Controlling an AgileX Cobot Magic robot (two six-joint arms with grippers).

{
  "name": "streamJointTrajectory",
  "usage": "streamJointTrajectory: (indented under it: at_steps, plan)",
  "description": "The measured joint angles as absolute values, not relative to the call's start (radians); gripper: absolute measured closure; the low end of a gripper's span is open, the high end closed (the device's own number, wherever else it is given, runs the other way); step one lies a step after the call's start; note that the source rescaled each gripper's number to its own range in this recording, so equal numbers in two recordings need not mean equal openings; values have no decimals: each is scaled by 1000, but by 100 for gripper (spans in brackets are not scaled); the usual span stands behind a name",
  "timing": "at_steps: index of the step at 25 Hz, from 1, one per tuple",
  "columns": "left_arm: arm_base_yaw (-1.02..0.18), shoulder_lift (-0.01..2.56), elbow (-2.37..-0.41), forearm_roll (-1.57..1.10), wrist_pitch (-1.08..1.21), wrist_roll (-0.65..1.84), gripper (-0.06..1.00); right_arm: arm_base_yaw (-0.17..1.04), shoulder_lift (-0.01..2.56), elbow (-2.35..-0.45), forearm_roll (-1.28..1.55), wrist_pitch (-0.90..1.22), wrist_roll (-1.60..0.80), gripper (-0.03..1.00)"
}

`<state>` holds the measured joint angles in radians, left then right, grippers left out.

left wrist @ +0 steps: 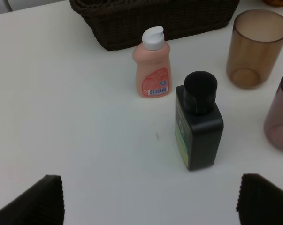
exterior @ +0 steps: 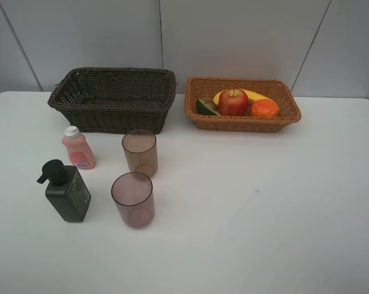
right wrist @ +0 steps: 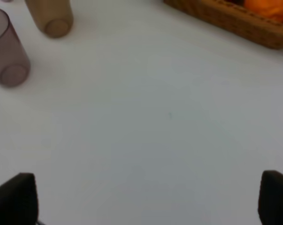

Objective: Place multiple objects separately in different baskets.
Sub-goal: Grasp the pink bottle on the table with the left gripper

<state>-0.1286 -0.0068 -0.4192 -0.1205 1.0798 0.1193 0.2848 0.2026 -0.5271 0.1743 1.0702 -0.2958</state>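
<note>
L fingers [left wrist: 33, 201] spread wide, pump bottle [left wrist: 199, 126] ahead betw them, untouched

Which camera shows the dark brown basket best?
The exterior high view. There the dark brown basket shows whole, with its rim, walls and inside. The left wrist view catches only part of its front wall, behind the pink bottle. The right wrist view shows none of it.
</note>
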Motion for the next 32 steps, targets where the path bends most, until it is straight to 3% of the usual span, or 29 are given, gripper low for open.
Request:
streamJointTrajectory:
  at_steps: [12, 32]
  plan:
    - [-129, -7, -419, -121, 1080, 119, -3, 276, -3, -526, 172, 1065, -292, -2]
    - [-129, -7, -419, -121, 1080, 119, -3, -37, -3, -526, 148, 1064, -280, -2]
